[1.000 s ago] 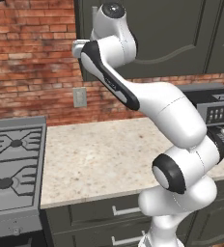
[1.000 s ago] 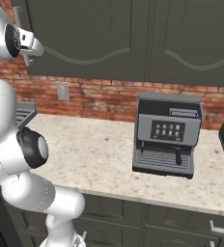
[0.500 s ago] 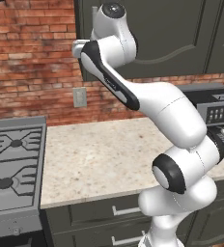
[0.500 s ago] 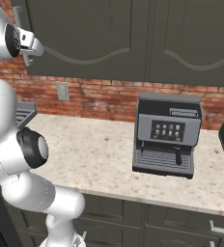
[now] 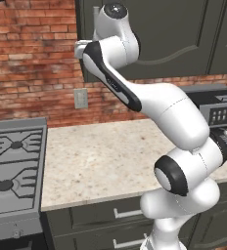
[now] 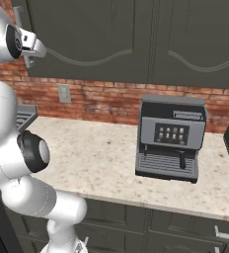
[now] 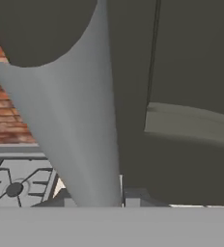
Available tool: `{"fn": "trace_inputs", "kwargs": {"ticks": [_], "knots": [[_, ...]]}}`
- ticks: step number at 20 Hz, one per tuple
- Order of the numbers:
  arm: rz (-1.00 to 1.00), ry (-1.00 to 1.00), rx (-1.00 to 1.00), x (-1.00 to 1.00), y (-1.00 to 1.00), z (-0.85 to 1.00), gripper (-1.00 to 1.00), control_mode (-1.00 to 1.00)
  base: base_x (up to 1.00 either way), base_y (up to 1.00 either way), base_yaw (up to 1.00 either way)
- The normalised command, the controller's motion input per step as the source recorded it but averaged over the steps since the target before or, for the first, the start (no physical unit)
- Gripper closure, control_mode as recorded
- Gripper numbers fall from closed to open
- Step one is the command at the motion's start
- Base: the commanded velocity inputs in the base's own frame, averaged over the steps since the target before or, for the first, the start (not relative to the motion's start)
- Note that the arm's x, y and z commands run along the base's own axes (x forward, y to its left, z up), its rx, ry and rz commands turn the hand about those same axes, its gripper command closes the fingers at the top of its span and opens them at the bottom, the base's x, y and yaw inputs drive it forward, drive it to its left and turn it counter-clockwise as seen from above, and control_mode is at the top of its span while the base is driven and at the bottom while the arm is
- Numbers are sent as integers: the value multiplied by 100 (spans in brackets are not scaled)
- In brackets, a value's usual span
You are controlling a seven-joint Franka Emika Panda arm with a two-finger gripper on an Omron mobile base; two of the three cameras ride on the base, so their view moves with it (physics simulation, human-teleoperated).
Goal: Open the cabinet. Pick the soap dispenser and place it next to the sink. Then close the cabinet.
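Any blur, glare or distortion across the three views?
Hand view: a pale grey handle looms oversized and soft-edged, too close for focus, the cabinet behind it dim. Left base view: flat even light, brick wall crisp, no glare. Right base view: coffee machine sharp, with a soft shadow beneath.

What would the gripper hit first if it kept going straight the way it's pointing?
Most likely the cabinet door itself. The gripper is already shut at the door's left edge, where the handle runs, so hardly any gap looks left, though depth is hard to judge.
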Motion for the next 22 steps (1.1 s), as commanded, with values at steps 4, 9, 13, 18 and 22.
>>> {"fn": "trace_inputs", "kwargs": {"ticks": [4, 9, 13, 18, 22], "knots": [[-3, 0, 0, 7, -61, 0, 100, -100, 0, 0, 0], [-4, 0, 0, 0, -72, 0, 100, -100, 0, 0, 0], [-5, 0, 0, -7, -80, 0, 100, -100, 0, 0, 0], [-6, 0, 0, -20, -90, 0, 100, -100, 0, 0, 0], [-6, 0, 1, -40, -99, 0, 100, -100, 0, 0, 0]]}}
